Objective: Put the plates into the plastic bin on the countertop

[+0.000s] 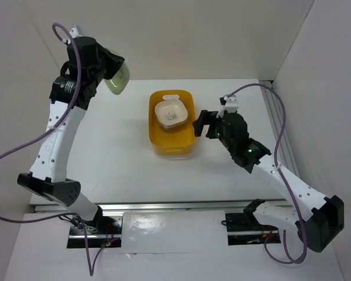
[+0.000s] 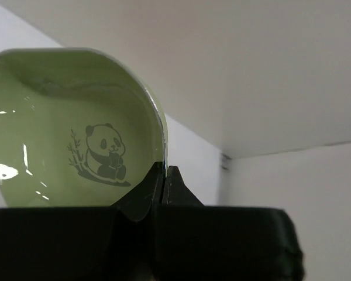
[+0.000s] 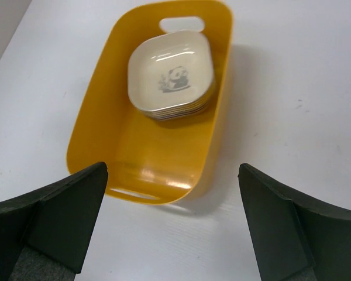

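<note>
Plates, top external view: a stack lies in the far half of the orange-yellow plastic bin, with a cream plate uppermost. One pale green plate is held raised above the countertop, left of and beyond the bin, in the left gripper. The right gripper sits just beside the bin's right wall, jaws apart and empty.

Left wrist view: the pale green plate bears a panda motif. The jaws are pinched nearly together on its rim.

Right wrist view: the cream plate carries a panda motif. The stack lies at the bin's far end, beyond the jaws, which stand wide and touch nothing.
</note>
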### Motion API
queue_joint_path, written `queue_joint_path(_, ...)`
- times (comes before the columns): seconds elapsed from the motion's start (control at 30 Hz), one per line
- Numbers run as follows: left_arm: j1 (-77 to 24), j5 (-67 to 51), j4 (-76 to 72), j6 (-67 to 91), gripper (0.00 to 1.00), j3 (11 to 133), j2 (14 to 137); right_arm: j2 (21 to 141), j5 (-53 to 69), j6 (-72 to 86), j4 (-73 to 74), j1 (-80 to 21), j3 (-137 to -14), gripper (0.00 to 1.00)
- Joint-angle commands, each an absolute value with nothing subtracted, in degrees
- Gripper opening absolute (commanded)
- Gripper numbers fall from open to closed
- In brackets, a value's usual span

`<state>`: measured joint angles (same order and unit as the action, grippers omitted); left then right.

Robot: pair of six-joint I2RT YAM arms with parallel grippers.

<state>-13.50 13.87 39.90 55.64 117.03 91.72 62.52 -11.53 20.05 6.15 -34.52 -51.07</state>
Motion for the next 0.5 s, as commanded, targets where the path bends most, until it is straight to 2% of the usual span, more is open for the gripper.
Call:
queue_joint_path(0.0, -16.7, 7.0, 35.5, 62.0, 0.00, 115.3, 94.8, 57.8, -19.5, 22.8, 10.9, -33.4, -53.0, 1.00)
queue_joint_path(0.17, -26.2, 8.5, 31.1, 64.3, 0.00, 116.6, 102.1, 53.7, -22.8, 23.6, 14.1, -32.9, -54.2, 1.00)
queue_joint_path(0.47, -30.8, 10.0, 26.0, 62.8, 0.00, 124.7, 117.1, 51.8, -22.8, 23.6, 16.8, -32.3, -54.8, 1.00)
